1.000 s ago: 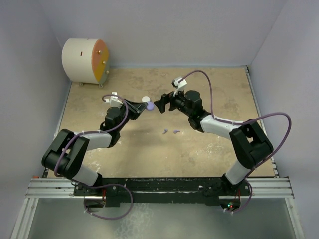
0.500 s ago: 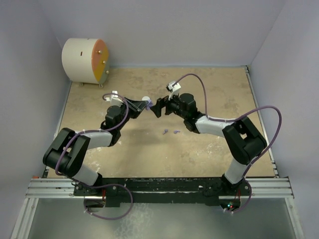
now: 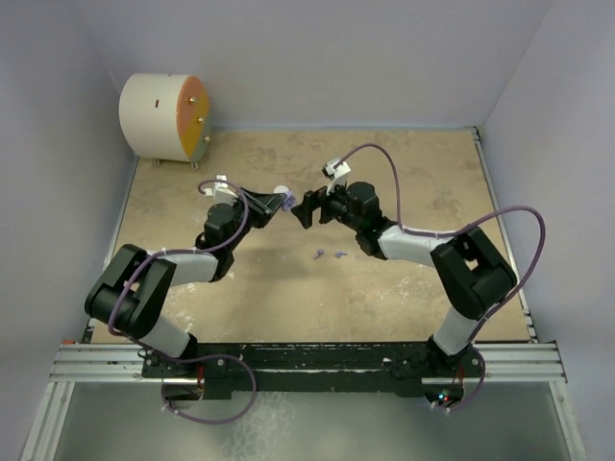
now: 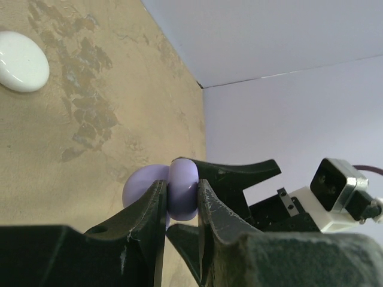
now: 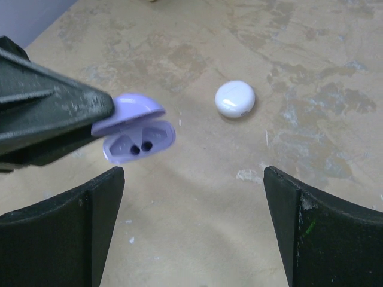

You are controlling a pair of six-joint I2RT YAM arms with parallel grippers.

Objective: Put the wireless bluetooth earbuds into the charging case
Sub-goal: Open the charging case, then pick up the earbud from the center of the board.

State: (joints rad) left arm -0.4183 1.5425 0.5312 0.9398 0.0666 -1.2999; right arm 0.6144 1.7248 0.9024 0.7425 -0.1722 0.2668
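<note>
**Lilac case held open by the left jaws, earbuds on the bench**

Lilac and hinged, the case (image 5: 134, 134) sits left of centre in the right wrist view. Its lid is tipped up and its hollow faces the camera. Two dark sockets show inside, both empty. The left jaws are clenched on the case, coming in from the left edge of that frame. In the left wrist view the two fingers pinch a rounded lilac half low in the frame, with the other half showing just behind and to the left.

The right jaws are spread wide and hold nothing. Their fingers stand at the lower left and lower right corners of the right wrist view, apart from the case.

From above, both arms meet near the middle of the frame, jaws facing each other with the case between them. The earbuds (image 3: 339, 254) lie side by side on the bench (image 3: 404, 173), just below that meeting point and outside the case. A white disc (image 5: 235, 98) lies flat on the bench near the case, not touching it. A drum (image 3: 159, 117) with an orange face stands at the upper left.
</note>
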